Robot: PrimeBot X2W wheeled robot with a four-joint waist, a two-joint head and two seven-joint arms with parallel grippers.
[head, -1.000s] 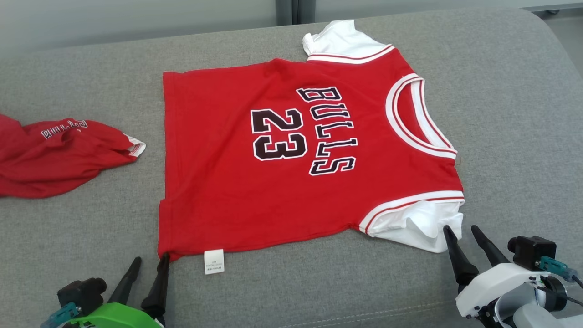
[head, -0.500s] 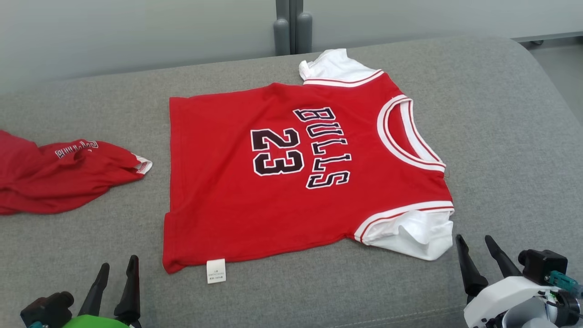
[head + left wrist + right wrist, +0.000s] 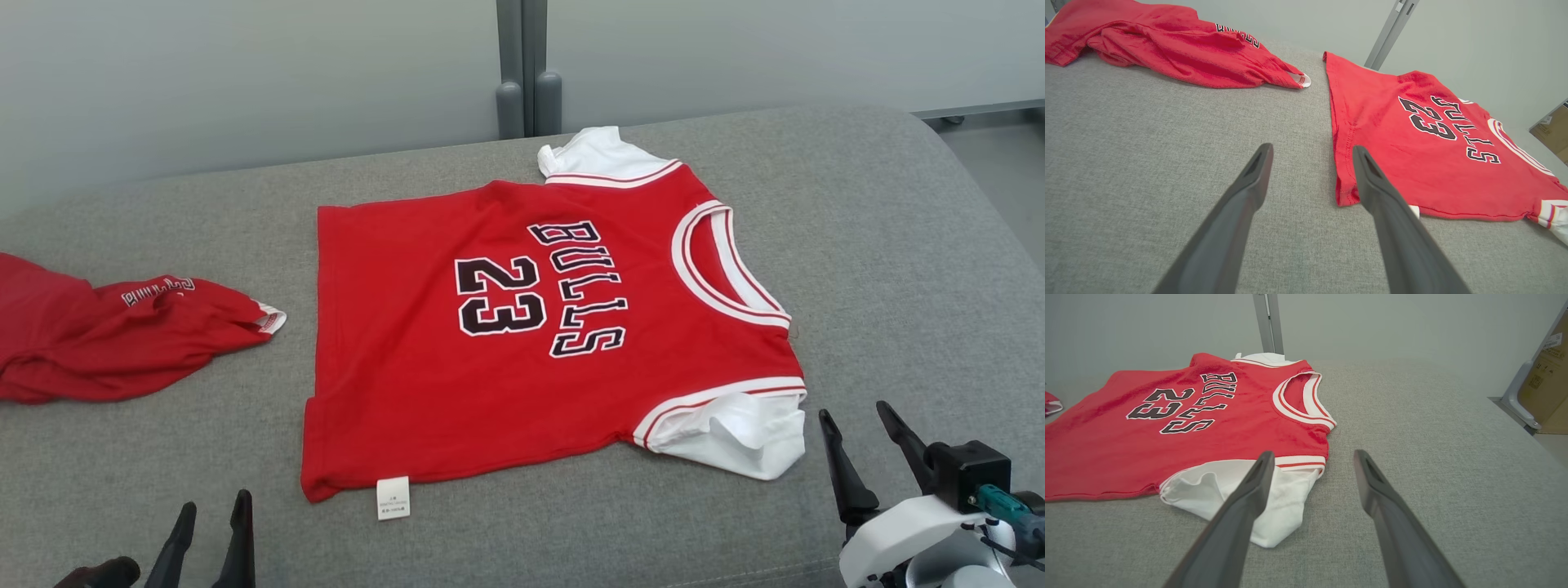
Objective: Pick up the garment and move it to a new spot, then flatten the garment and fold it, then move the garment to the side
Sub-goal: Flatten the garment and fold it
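Red jersey (image 3: 539, 343) lies spread flat on the grey cushion (image 3: 898, 245), and I've just backed my left gripper (image 3: 216, 500) off its hem corner (image 3: 314, 486) and my right gripper (image 3: 855, 411) off the white sleeve (image 3: 735, 441), both with fingers apart and empty, so flattening looks done, folding next.

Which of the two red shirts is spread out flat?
The red jersey with white sleeves, showing BULLS 23, is the flat one. The other red shirt, off to the robot's left, lies crumpled in a heap.
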